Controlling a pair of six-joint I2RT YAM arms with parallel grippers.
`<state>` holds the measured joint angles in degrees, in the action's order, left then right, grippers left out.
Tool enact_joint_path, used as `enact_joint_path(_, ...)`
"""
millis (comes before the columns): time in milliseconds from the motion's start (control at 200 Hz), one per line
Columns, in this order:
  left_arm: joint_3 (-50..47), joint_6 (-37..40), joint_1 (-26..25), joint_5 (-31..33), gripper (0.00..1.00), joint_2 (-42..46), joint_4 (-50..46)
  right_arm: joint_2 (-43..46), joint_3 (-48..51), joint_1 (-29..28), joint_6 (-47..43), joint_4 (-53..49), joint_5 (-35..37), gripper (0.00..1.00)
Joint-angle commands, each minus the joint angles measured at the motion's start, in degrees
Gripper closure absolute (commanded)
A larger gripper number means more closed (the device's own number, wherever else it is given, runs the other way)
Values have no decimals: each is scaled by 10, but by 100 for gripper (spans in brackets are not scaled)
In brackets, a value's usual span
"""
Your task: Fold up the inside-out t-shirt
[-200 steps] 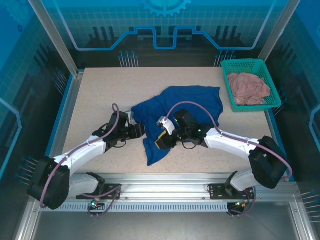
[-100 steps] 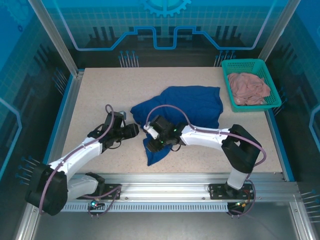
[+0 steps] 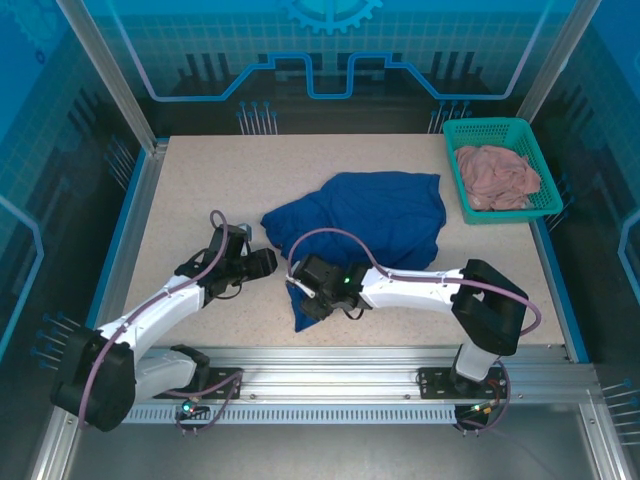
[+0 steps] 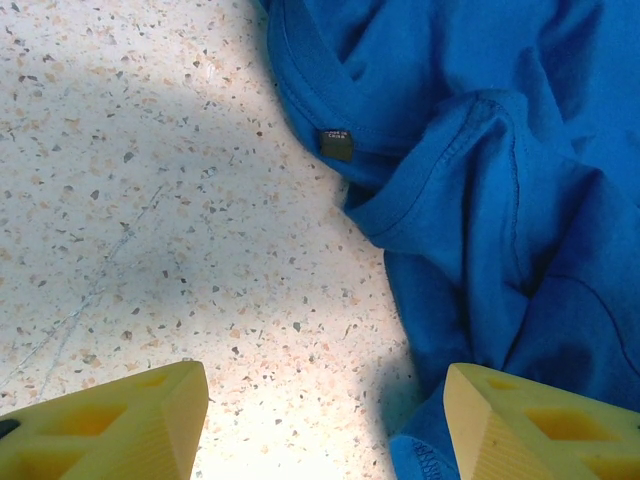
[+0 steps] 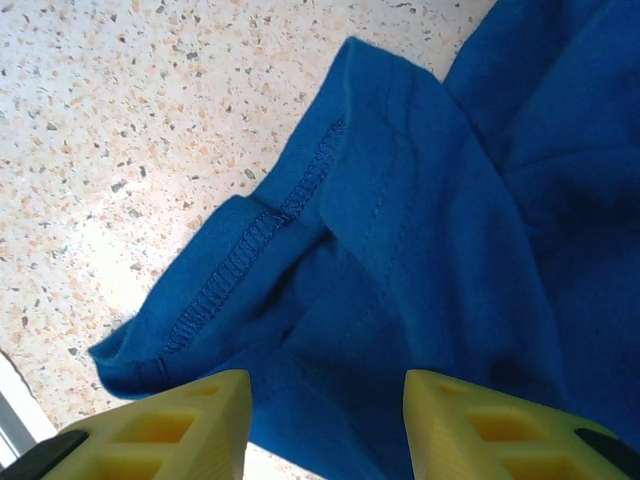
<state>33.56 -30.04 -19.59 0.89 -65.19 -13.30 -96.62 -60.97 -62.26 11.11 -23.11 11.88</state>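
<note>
Movement first: a second ago the left gripper [image 3: 268, 262] sat right against the left edge of the t-shirt [image 3: 370, 215]. Now it has drawn back a little, onto bare table [image 3: 190, 190] just beside the cloth. The right arm has changed more. It then reached in from the right with its head near the middle of the shirt's near edge. Now its elbow is folded, and the right gripper [image 3: 303, 303] has come down over the narrow tongue of blue that trails toward the front. The shirt itself looks much as it did.

The shirt lies crumpled in the middle of the table, its bulk spread toward the far right. From the left wrist camera, the yellow fingers [image 4: 100, 425] stand wide apart with speckled tabletop between them. The blue cloth begins by the right-hand finger, and a small dark label [image 4: 337, 143] shows at a seam further ahead. From the right wrist camera, that gripper's fingers [image 5: 510, 425] are also parted, with a stitched hem [image 5: 270, 230] and folded blue cloth lying ahead of them. Nothing is pinched. I cannot tell whether the tips touch the cloth.

At the far right corner, close beside the shirt, a teal basket [image 3: 487, 127] holds a bundled dusty-pink garment [image 3: 497, 175].
</note>
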Motion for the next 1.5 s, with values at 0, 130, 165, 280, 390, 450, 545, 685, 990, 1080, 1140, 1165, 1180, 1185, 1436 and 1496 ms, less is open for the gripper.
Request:
enact_joint_path(0,-6,7,7,6,35,4,-6,2,-3,-11,-15,-10,15,55)
enact_joint_path(130,-3,8,7,4,35,-3,-4,-21,-13,-12,-25,-14,13,56)
enact_joint_path(165,-3,8,7,2,35,-4,-4,-26,-15,-12,-26,-13,13,56)
enact_joint_path(280,-5,8,7,1,35,-4,-3,-42,-23,-12,-35,-11,20,55)
enact_joint_path(390,-5,9,7,1,35,-5,-1,-56,-35,-11,-46,-14,29,56)
enact_joint_path(450,-4,9,7,0,35,-5,-1,-63,-39,-11,-49,-14,34,57)
enact_joint_path(545,-4,10,7,0,34,-5,-3,-65,-42,-10,-50,-14,40,67)
enact_joint_path(685,-5,10,7,0,34,-6,-2,-55,-37,-9,-51,-12,41,82)
enact_joint_path(990,-16,1,7,-37,34,-13,10,6,-2,5,-47,-11,18,98)
enact_joint_path(1080,-31,-3,6,-64,34,-13,20,29,11,15,-44,-7,2,99)
enact_joint_path(1140,-43,-8,5,-83,33,-9,28,45,20,21,-42,-3,-10,99)
enact_joint_path(1165,-48,-10,4,-92,33,-7,31,50,23,24,-40,-1,-14,99)
enact_joint_path(1180,-51,-12,3,-97,33,-7,33,54,24,26,-39,-1,-17,99)
enact_joint_path(1185,-52,-13,2,-99,33,-6,34,55,25,27,-39,-1,-17,99)
enact_joint_path(1436,-108,-46,-51,-175,28,6,107,80,39,74,-18,20,-69,100)
enact_joint_path(1496,-106,-50,-66,-179,27,-11,123,81,40,79,-16,26,-78,99)
